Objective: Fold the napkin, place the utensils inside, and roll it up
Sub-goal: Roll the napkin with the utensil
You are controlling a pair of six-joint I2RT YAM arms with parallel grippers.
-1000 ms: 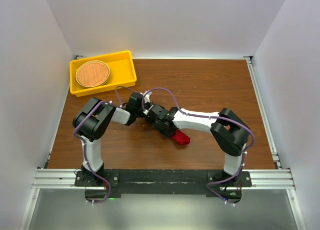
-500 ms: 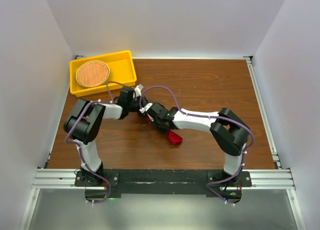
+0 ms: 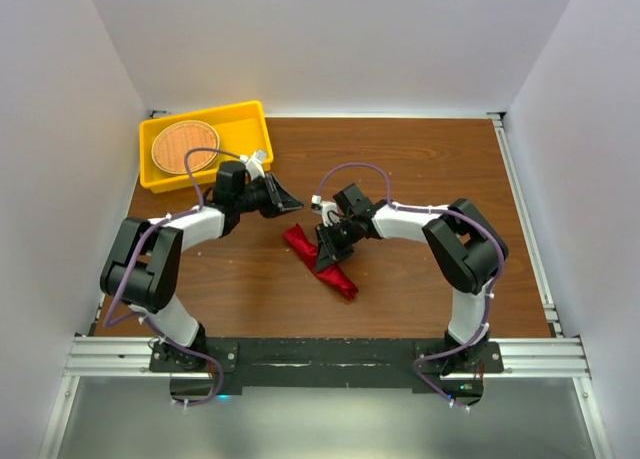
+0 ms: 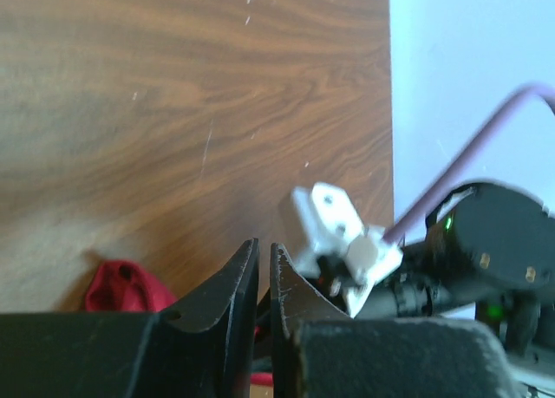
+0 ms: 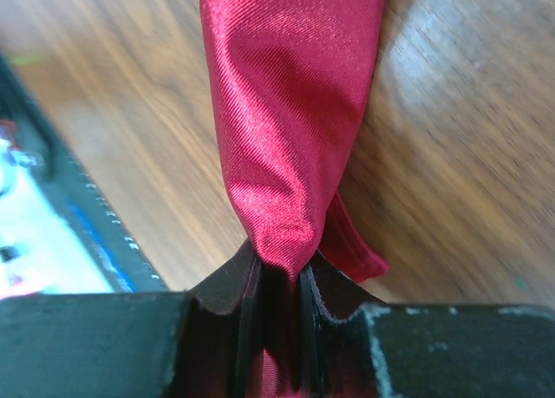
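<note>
The red napkin point(image 3: 338, 277) lies bunched into a long strip on the brown table point(image 3: 420, 169). My right gripper point(image 3: 326, 253) is shut on its middle; in the right wrist view the cloth point(image 5: 286, 112) is pinched between the jaws point(image 5: 279, 264) and hangs away from them. My left gripper point(image 3: 287, 202) hovers up and left of the napkin, apart from it. Its jaws point(image 4: 263, 244) stand a narrow slit apart with nothing between them. A corner of the napkin point(image 4: 121, 285) shows to the left of the left fingers. The utensils are out of view.
A yellow tray point(image 3: 255, 119) at the back left holds a round woven mat point(image 3: 185, 146). The right arm's white wrist part point(image 4: 334, 229) sits close in front of the left gripper. White walls close in the table on three sides.
The left arm drew back toward the tray, its jaws parting slightly away from the napkin. The right gripper closed on the napkin and moved slightly left, and the cloth now lies stretched out longer.
</note>
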